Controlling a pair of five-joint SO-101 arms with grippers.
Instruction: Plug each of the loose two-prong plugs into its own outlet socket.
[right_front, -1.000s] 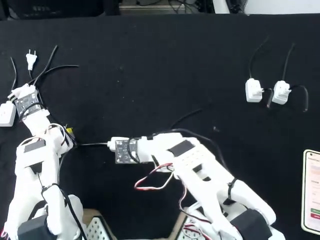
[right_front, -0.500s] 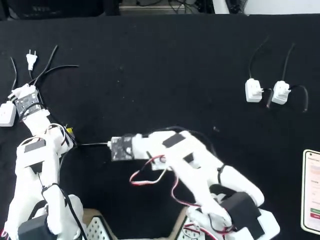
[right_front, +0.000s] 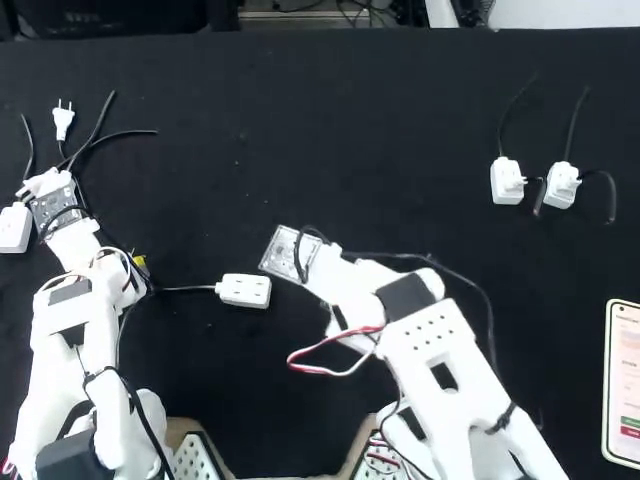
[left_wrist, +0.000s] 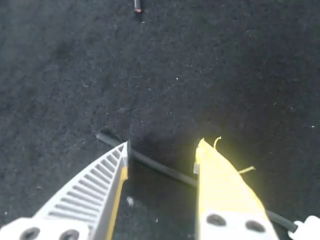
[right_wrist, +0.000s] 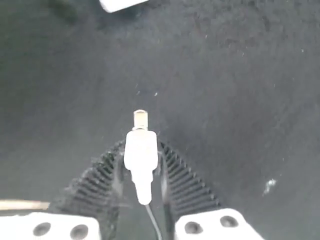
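The right gripper (right_front: 288, 252), just left of centre in the high view, is clamped on a white two-prong plug (right_wrist: 141, 152). The plug lies between the fingers with its long axis along them, prongs pointing out past the tips. The outlet socket (right_front: 245, 290) lies on the table (right_front: 330, 130) just lower left of that gripper, apart from it. A second ago the gripper covered the socket; it has since swung up and right. The left gripper (left_wrist: 162, 152) stands open astride a black cable (left_wrist: 165, 170).

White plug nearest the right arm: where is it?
The plug sits clamped in the right gripper, mid-table, just beyond the white socket.
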